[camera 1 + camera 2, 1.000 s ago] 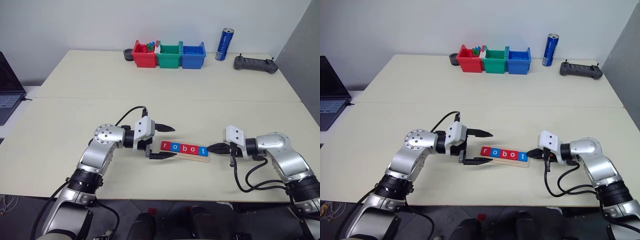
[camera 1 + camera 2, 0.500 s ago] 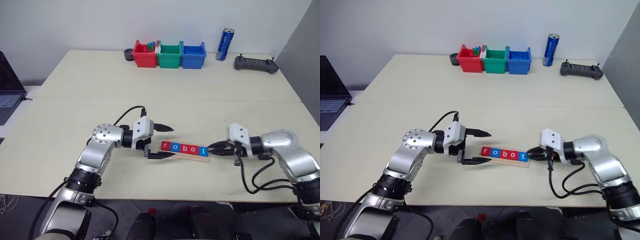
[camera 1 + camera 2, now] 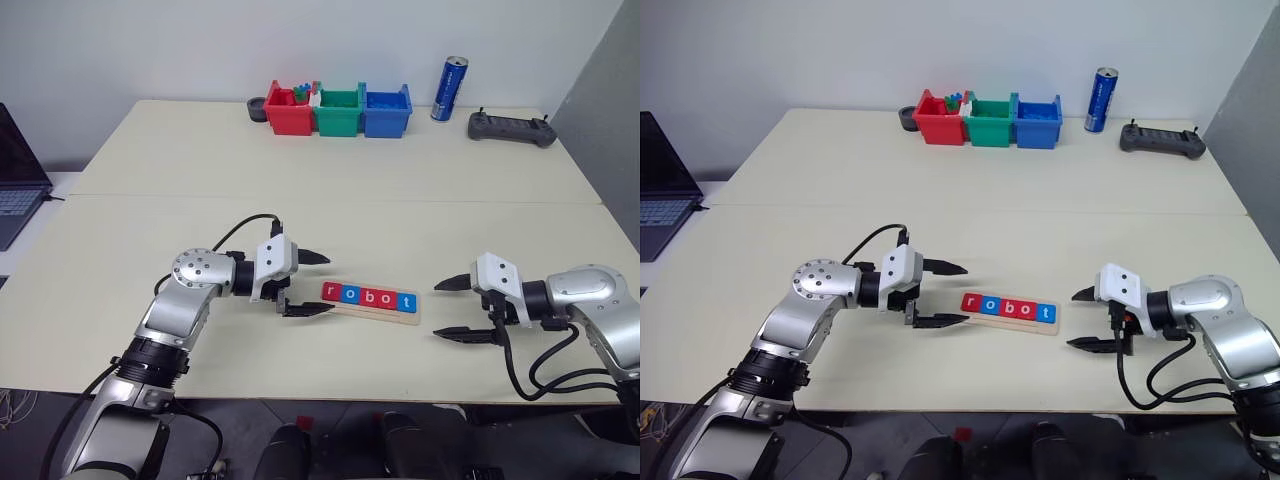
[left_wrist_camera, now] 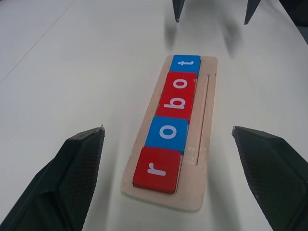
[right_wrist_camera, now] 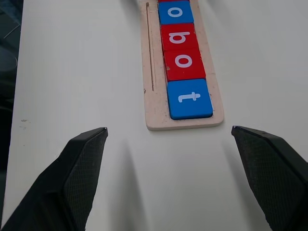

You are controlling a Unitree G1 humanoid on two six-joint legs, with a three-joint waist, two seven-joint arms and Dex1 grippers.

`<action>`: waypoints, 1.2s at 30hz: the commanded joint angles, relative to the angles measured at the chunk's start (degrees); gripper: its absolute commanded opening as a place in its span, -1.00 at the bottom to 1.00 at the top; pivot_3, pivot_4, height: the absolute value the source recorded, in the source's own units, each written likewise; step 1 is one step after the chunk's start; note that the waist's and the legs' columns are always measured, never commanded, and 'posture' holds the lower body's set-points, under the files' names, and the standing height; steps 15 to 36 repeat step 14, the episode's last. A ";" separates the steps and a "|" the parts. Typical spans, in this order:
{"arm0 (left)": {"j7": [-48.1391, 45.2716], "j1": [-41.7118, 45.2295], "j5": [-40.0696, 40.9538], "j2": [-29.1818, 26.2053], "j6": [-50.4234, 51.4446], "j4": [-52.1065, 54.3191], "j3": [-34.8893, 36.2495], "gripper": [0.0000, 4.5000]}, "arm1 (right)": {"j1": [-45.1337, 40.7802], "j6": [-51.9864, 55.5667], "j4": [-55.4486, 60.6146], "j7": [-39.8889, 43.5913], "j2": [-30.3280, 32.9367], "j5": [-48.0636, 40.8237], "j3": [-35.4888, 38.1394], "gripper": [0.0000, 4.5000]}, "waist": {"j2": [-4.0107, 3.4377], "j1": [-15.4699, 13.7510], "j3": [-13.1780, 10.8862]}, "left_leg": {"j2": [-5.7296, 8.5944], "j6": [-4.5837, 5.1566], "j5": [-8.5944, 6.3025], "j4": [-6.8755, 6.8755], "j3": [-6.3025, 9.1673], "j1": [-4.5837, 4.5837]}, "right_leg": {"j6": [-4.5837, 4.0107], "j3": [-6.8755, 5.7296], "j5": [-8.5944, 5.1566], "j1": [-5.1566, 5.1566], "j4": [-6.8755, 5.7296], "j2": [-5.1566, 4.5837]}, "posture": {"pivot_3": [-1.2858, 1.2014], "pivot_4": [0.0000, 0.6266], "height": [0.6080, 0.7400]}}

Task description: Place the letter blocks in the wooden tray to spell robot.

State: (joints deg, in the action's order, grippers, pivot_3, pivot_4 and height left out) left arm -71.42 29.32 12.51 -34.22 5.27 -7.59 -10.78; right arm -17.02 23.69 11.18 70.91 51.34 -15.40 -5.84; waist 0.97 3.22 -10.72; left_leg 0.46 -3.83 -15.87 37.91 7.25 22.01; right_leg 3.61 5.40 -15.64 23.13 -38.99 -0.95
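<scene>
The broad, matte cream surface [image 3: 400, 200] carries everything, its two flat panels meeting at a thin seam that runs across the middle. On its near half, between the two arms, lies the long, narrow strip of pale wood that serves as the wooden tray [image 4: 204, 134], rounded at the corners, unvarnished, with a fine groove cut along one side. All five small flat square letter blocks [image 3: 368, 296] sit on it in one line, edge touching edge, glossy red and blue with white lowercase letters: red r, blue o, red b, red o, blue t. They read "robot", so the spelling looks complete as far as the pictures show; nothing appears left except perhaps for the arms to draw clear.

The left hand [image 3: 306, 284], two black tapered fingers on a white and silver wrist, is spread wide and holds nothing; it sits just beside the r end of the strip, apart from it. The right hand [image 3: 453, 308], of the same build, is likewise wide apart and empty, near the t end but clear of the wood.

At the far edge stand three boxy plastic bins [image 3: 338, 110] in red, green and blue, side by side, a tall blue metal can [image 3: 449, 89] with a smooth cylindrical wall, and a dark, flat handheld controller [image 3: 511, 127].
</scene>
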 commanded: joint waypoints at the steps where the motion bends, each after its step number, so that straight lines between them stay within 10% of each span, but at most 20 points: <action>1: -0.38 -0.45 0.41 -0.94 0.61 1.56 0.55 1.00 | 0.48 0.46 2.19 -0.14 0.60 -0.89 0.70 0.98 | 0.00 0.00 0.00 | 0.00 0.00 0.00 0.00 0.00 0.00 | 0.00 0.00 0.00 0.00 0.00 0.00 | 0.03 -0.52 1.00; 36: -3.32 -1.29 0.71 -2.04 0.66 2.71 0.13 1.00 | 0.47 2.35 2.99 -2.17 -0.28 -0.75 0.48 0.98 | 0.00 -0.02 0.00 | 0.00 0.00 0.00 0.00 0.00 0.00 | 0.00 0.00 0.00 0.00 0.00 0.00 | 0.03 -0.52 1.00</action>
